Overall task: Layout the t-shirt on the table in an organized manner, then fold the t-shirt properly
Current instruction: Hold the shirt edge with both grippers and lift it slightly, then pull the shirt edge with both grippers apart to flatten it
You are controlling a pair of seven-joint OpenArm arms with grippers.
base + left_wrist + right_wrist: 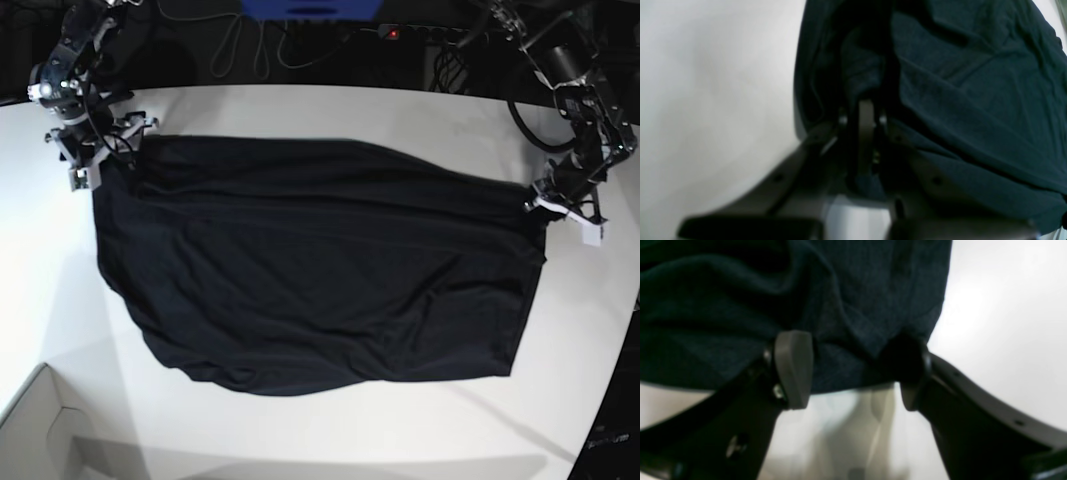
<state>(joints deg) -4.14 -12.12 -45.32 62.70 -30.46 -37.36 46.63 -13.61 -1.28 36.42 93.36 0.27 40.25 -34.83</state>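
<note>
The black t-shirt (320, 280) lies spread wide across the white table (300, 110), wrinkled, with a rounded, bunched lower edge. At the shirt's right edge in the base view, my left gripper (548, 203) is shut on the t-shirt. In the left wrist view its fingers (867, 116) are pressed together, pinching a fold of the t-shirt (973, 83). At the shirt's upper left corner, my right gripper (100, 160) stands open. In the right wrist view the right gripper (853, 373) straddles the t-shirt's (840, 290) edge, fingers (793, 370) wide apart.
A white box (40, 430) sits at the table's lower left corner. Cables and a blue object (310, 8) lie behind the far edge. The table's curved right edge (610, 380) runs close to my left arm.
</note>
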